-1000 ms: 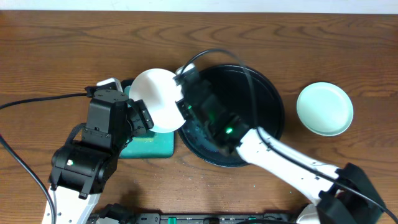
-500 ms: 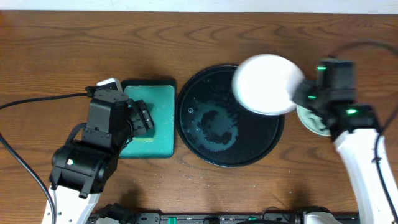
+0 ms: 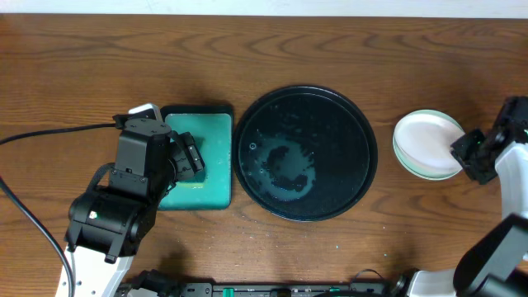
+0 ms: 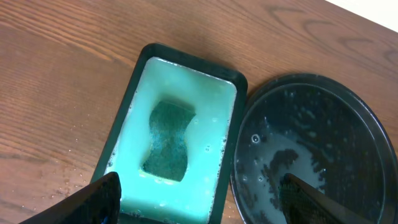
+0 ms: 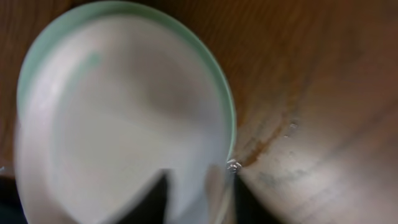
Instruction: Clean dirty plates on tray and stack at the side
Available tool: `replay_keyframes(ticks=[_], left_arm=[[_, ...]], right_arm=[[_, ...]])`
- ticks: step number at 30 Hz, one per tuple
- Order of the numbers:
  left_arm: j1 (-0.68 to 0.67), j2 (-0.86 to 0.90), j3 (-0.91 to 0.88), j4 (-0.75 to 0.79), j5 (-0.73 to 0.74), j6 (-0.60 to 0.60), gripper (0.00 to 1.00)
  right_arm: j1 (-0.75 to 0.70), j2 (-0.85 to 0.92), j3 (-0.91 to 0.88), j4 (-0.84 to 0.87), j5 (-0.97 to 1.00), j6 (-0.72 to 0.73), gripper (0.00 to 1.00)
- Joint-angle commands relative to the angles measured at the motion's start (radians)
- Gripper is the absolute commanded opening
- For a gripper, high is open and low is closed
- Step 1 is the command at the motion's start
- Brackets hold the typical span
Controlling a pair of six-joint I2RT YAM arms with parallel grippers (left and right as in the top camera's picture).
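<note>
The round black tray (image 3: pixel 330 115) holds only teal-tinted water smears and no plates; it also shows in the left wrist view (image 4: pixel 336 124). A white plate (image 3: pixel 422 139) lies on top of a pale green-edged plate stack (image 3: pixel 412 167) on the table to the right. My right gripper (image 3: pixel 467 153) sits at that plate's right rim. In the blurred right wrist view its fingers (image 5: pixel 202 196) straddle the rim of the top plate (image 5: pixel 118 118). My left gripper (image 3: pixel 191 159) is open and empty, with its fingertips (image 4: pixel 202 202) over the teal tray.
A rectangular black-rimmed teal tray (image 3: pixel 216 124) of soapy liquid with a dark sponge (image 4: pixel 168 146) stands just left of the black tray. Bare wooden table lies around them. A black cable (image 3: pixel 49 134) runs across the left side.
My right arm carried the white plate from the teal tray across the black tray and set it on the stack at the right. The left arm has not moved.
</note>
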Motion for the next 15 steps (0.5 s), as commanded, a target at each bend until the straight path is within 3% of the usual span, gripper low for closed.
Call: replay_keyframes(ticks=[1, 8, 11, 12, 13, 15], left_arm=[[0.004, 0.003, 0.021, 0.0, -0.002, 0.01, 0.81], [0.004, 0.003, 0.021, 0.0, -0.002, 0.01, 0.81], [0.004, 0.003, 0.021, 0.0, -0.002, 0.01, 0.81], [0.005, 0.003, 0.021, 0.0, -0.002, 0.01, 0.81], [0.004, 0.003, 0.021, 0.0, -0.002, 0.01, 0.81], [0.004, 0.003, 0.021, 0.0, -0.002, 0.01, 0.81]], right_arm=[[0.002, 0.005, 0.001, 0.007, -0.143, -0.093, 0.45], [0.078, -0.192, 0.002, 0.016, -0.675, -0.306, 0.46], [0.167, -0.34, 0.002, 0.001, -0.832, -0.381, 0.52], [0.198, -0.381, 0.002, -0.006, -0.835, -0.38, 0.67], [0.238, -0.432, 0.001, -0.014, -0.834, -0.379, 0.99], [0.296, -0.499, 0.001, -0.019, -0.831, -0.379, 0.99]])
